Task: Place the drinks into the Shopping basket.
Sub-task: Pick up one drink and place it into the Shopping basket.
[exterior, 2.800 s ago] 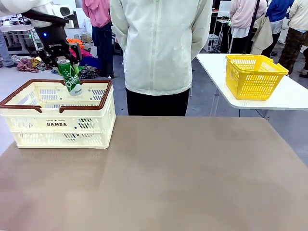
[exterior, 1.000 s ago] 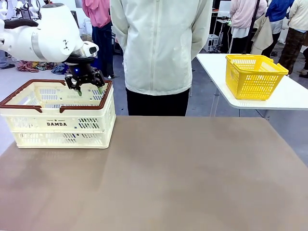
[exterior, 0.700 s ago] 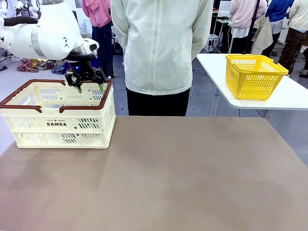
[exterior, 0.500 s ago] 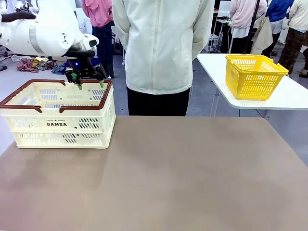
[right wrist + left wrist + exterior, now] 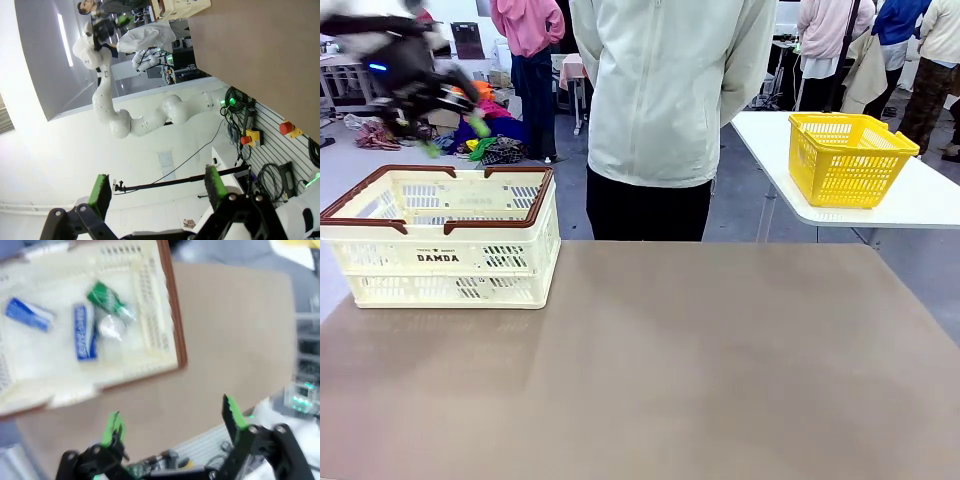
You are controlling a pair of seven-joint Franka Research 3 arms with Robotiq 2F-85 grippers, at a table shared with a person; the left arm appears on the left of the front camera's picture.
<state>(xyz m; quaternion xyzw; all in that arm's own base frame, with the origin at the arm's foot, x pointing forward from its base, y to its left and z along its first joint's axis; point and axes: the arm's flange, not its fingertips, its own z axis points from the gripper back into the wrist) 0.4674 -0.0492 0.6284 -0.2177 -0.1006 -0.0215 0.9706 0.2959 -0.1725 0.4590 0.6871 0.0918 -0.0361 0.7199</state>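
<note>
The cream Shopping basket [image 5: 440, 258] with its brown rim stands at the table's left. In the left wrist view the Shopping basket [image 5: 172, 305] holds the drinks lying on its floor: a green can [image 5: 106, 299] and two blue cans [image 5: 28, 315] [image 5: 84, 333]. My left gripper [image 5: 453, 137] is motion-blurred above and behind the basket's left half, open and empty. The left gripper [image 5: 172, 417] shows its green pads spread wide over the table edge. My right gripper [image 5: 156, 187] is open with nothing between its fingers, pointing away from the basket.
The brown table [image 5: 670, 350] stretches bare to the right of the basket. A person in a pale jacket [image 5: 670, 90] stands at the far side. A yellow basket [image 5: 850, 160] sits on a separate white table at the back right.
The green can that my left gripper held over the basket now lies inside it. The left arm has lifted and swung left, away from the basket's right corner. The person has shifted slightly right.
</note>
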